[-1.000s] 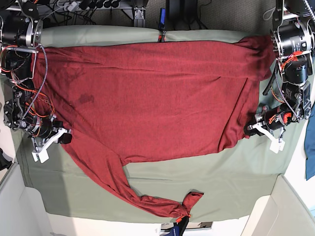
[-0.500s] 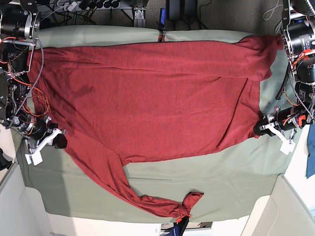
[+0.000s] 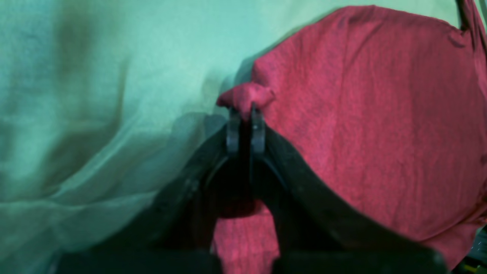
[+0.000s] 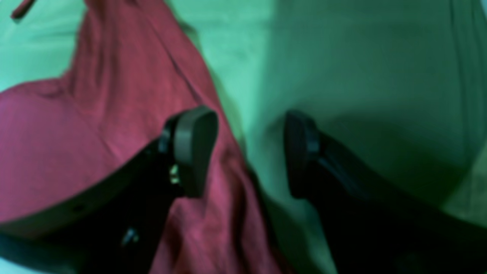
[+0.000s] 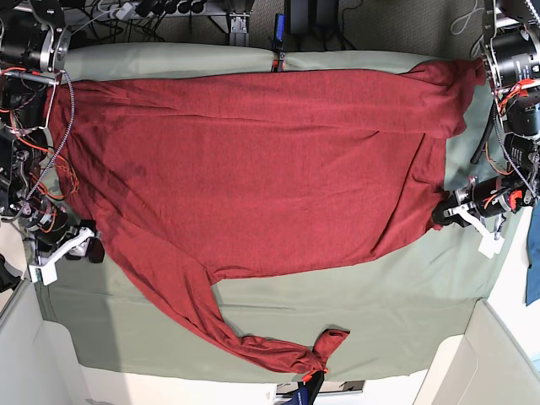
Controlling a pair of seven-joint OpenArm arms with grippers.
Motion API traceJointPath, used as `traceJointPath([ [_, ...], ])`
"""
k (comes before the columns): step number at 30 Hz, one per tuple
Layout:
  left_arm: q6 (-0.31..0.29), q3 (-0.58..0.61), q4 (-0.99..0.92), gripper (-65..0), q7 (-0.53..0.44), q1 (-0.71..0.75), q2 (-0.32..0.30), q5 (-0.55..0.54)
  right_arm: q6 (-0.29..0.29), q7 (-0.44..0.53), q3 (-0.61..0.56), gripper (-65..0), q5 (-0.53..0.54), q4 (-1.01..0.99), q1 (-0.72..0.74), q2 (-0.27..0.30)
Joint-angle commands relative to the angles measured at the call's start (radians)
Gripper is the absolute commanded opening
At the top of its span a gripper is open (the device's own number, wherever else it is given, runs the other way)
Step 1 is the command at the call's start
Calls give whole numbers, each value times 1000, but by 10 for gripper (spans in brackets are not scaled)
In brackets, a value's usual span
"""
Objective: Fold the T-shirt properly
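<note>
Garment: large dark red thin-knit long-sleeved T-shirt (image 5: 253,169), spread nearly flat across most of the worktop, one long sleeve (image 5: 228,329) trailing toward the near edge, cuff bunched there.
Far corner: other sleeve folded in over the body on the base view's right side, some wrinkles along that edge.
Left gripper (image 3: 245,131): jaws narrow, pinching a small tuft of the red hem; tuft raised off the cloth.
Right gripper (image 4: 247,152): jaws wide, nothing between them; one finger over the shirt's edge, the other over bare cloth; whether touching, not clear in the blur.
Worktop: covered by a sage-green table cloth (image 5: 354,312), rumpled near the left jaws.
Beyond: small blue cloth (image 5: 533,270) at the base view's right edge, apart from the shirt.
Step in hand: judged as spreading and straightening, before any fold.
Next move: probably calls for a fresh pinch by the right jaws on the shirt's edge, matched with the left grip, so both can lift evenly.
</note>
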Motion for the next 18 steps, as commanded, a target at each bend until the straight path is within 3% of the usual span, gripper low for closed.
traceJointPath([
  [1, -12, -5, 16, -650, -14, -27, -23, -21, 2, 27, -5, -335, 10, -5, 35, 6],
  [10, -12, -5, 16, -650, -14, -27, -23, -21, 23, 34, -108, -336, 6, -61, 34, -24],
  [18, -12, -5, 16, -650, -10, -27, -23, -21, 23, 34, -109, -338, 5, -60, 34, -69],
])
